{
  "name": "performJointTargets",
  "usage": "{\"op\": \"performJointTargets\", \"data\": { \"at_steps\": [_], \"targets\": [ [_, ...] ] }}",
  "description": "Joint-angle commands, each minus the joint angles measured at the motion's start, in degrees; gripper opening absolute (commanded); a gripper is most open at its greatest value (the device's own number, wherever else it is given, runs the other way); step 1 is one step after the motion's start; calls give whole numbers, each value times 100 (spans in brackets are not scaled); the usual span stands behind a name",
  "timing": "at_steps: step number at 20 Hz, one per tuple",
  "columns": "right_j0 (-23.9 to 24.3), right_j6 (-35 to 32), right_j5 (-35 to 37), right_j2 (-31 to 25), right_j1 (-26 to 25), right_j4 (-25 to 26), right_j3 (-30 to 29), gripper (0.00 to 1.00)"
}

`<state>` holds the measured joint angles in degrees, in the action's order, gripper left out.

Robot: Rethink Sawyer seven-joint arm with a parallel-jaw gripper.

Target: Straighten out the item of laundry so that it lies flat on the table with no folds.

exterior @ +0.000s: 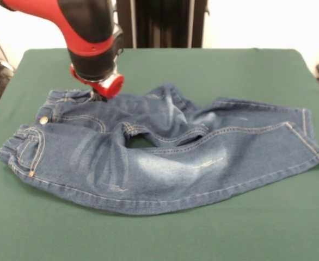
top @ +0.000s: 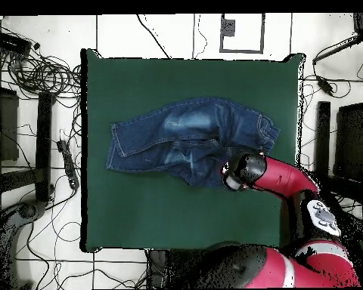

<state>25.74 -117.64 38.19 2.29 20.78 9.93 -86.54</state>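
Where gripper [exterior: 98,97] descends, jeans [exterior: 165,157] waistband beneath

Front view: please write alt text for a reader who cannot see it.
A small pair of blue jeans lies rumpled on a green table, its legs overlapping. A red and black robot arm reaches down to the waistband end; its pincer is mostly hidden.

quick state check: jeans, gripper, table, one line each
jeans: not flat; bunched and creased at the crotch, legs lying together.
gripper: down at the jeans' waistband edge; fingers hidden, open or shut unclear.
table: green cloth, jeans lying near its middle.
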Motion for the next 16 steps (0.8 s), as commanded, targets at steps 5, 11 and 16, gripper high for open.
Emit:
{"op": "performJointTargets", "data": {
  "at_steps": [5, 11, 16],
  "targets": [
    [1327, 1962, -807, -904, 305, 1707, -721, 0],
    [1994, 2008, -696, -1198, 708, 2404, -1111, 0],
    [2362, 1998, -452, -1486, 751, 2690, -1196, 0]
  ]
}}
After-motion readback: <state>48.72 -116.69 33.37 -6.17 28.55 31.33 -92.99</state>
